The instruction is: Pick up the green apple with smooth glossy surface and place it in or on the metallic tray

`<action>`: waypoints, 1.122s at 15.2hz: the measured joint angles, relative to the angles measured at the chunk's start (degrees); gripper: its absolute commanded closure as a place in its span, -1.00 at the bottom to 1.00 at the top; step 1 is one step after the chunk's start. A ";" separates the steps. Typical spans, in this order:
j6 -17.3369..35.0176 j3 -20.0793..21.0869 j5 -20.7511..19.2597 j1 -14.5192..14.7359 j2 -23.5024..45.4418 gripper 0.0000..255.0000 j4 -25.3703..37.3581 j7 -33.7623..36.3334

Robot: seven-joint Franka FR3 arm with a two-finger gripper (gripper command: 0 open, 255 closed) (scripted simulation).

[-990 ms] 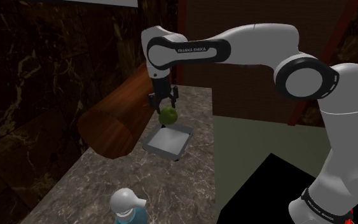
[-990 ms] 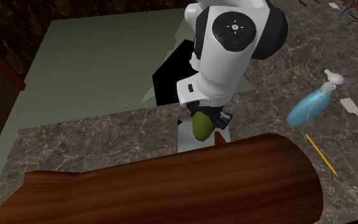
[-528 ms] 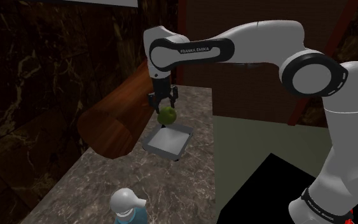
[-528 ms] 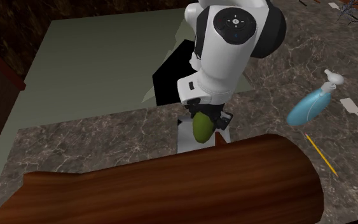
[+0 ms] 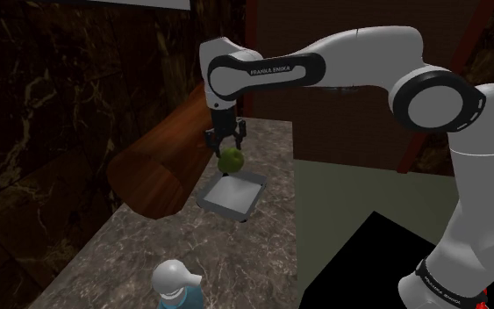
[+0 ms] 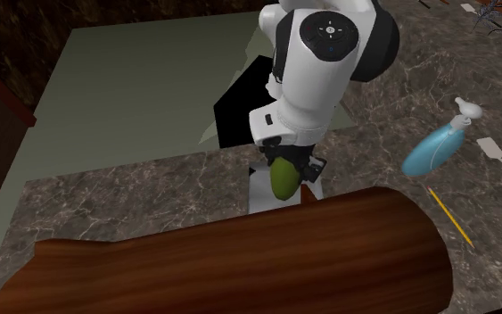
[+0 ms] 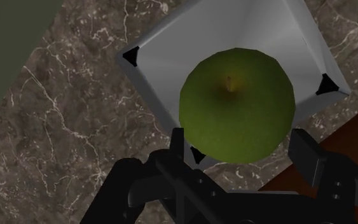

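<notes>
- our all-black two-finger gripper point(image 7: 238, 136) clasps the smooth, glossy green apple point(image 7: 237, 105) between its fingers, stem towards the hand.
- the apple hangs clear above the shallow grey metallic square tray point(image 7: 165, 51), which lies straight below along the gripper's line (the fruit hides one tray corner in the wrist view).
- we judge a plain descent and release remain.

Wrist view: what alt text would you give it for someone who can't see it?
A green apple is clasped in a robot's black two-finger gripper, hanging above a pale grey tray. The tray sits on a dark, white-veined stone countertop.
</notes>
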 measured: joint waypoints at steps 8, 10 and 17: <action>-3.56 -0.25 0.03 0.10 2.61 -1.00 4.53 -0.56; -7.26 -0.32 -0.08 0.53 5.06 -1.00 9.30 -0.55; -9.49 -0.39 -0.16 0.80 6.69 -1.00 12.33 -0.57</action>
